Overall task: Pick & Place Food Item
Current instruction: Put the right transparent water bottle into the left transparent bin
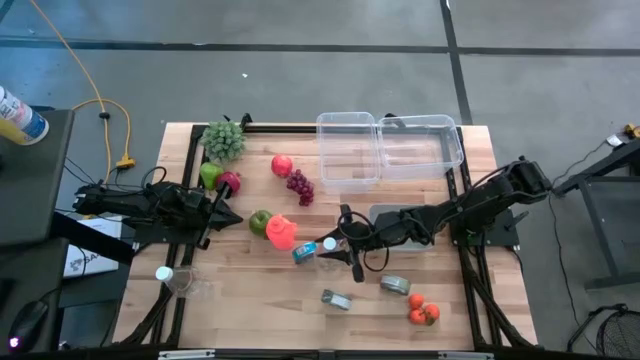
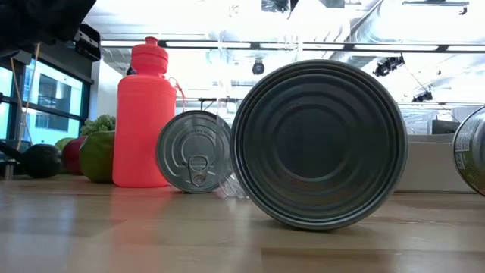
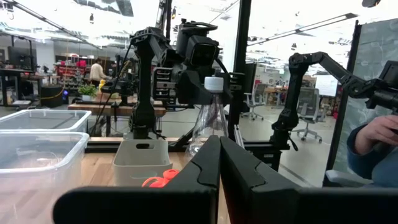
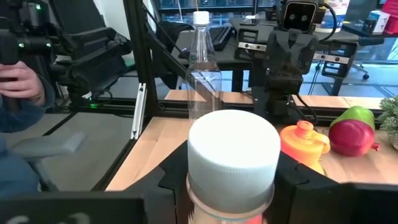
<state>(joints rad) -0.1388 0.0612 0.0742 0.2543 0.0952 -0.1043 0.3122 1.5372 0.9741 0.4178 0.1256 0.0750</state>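
A clear plastic bottle [image 3: 210, 121] with a white cap [image 4: 233, 152] stands upright near the table's middle, beside a blue-labelled can [image 1: 305, 252] lying on its side. My right gripper [image 1: 333, 246] reaches in from the table's right and is shut on the bottle's top. A red bottle [image 1: 282, 232] and a green apple [image 1: 260, 222] sit just left of it. My left gripper [image 1: 226, 213] waits shut at the left, above the table and touching nothing. Grapes [image 1: 300, 187] and a red apple [image 1: 282, 165] lie farther back. My right gripper pinches the bottle at its white cap [image 4: 273, 163], one finger [image 4: 295, 180] on each side. The fingers come nearly level from the table's right side, across the upright bottle. The body hangs straight below the cap; whether its base rests on the table does not show.
Two clear tubs [image 1: 348, 150] [image 1: 422, 145] stand at the far edge and a grey bin [image 1: 398, 214] lies under my right arm. Two cans [image 1: 336, 299] [image 1: 395, 285] and tomatoes [image 1: 423, 313] lie near the front. Another clear bottle [image 1: 170, 276] is at the front left, with greens [image 1: 224, 140] far left.
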